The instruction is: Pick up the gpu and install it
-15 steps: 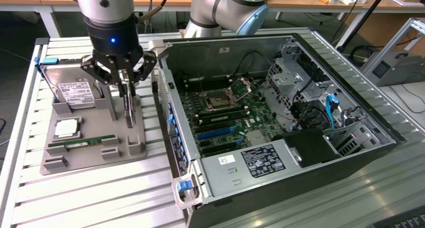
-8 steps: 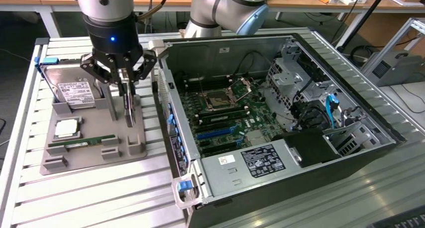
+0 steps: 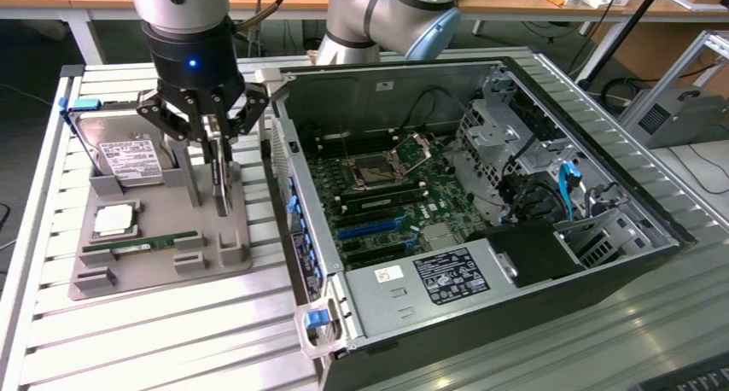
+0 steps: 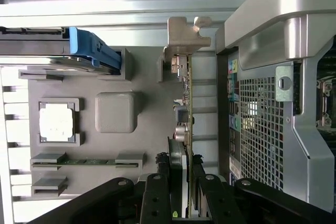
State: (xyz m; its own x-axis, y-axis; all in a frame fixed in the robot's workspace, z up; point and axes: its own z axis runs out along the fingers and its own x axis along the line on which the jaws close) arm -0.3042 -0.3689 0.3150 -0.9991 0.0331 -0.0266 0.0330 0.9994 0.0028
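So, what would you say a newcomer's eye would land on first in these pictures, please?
Most likely the big black computer tower lying open on the exterior view's right, its green motherboard exposed. Next, on the exterior view's left, the black robot gripper sits right at the thin green expansion card with a silver bracket, which is held on edge above a grey parts tray beside the tower.

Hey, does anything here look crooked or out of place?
Nothing stands out. The gpu hangs upright above the gray holder, gripped by the fingers; the hard drive and RAM stick sit in their slots.
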